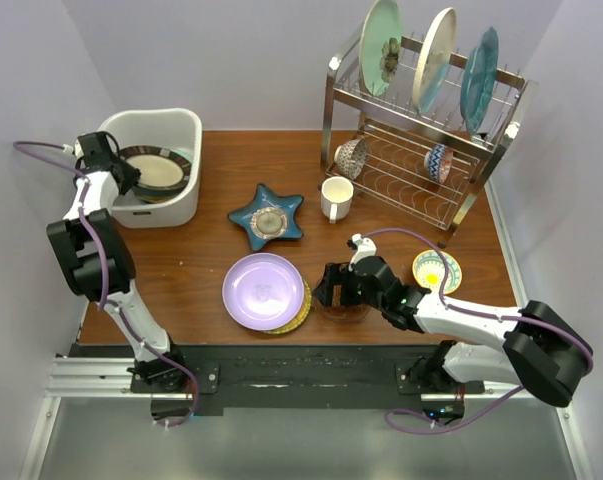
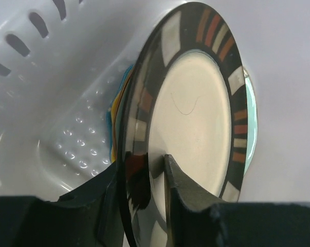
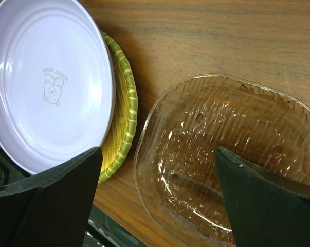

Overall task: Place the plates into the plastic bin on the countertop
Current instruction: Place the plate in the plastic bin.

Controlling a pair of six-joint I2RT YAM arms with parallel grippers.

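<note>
Nearest me, the right fingers (image 3: 57,195) gape wide and empty above a clear glass dish (image 3: 226,154). The lavender plate (image 3: 47,87) lies flat just to their left, atop a yellow striped plate (image 3: 121,103) on the counter (image 1: 181,270). This arm is the nearer one. Small print on the lavender plate reads "SWEET BEAR". Farther off, the left fingers (image 2: 190,206) straddle the black-rimmed plate (image 2: 196,118) at its edge inside the plastic bin (image 1: 181,130). They are partly parted, and I can't tell whether they pinch it.

Each arm has white tube links between bulky black joints. Purple cables (image 1: 41,147) loop along the left arm (image 1: 86,255) and the right arm (image 1: 476,320). The jaws are matt black. Black bases (image 1: 159,372) sit at six o'clock.
</note>
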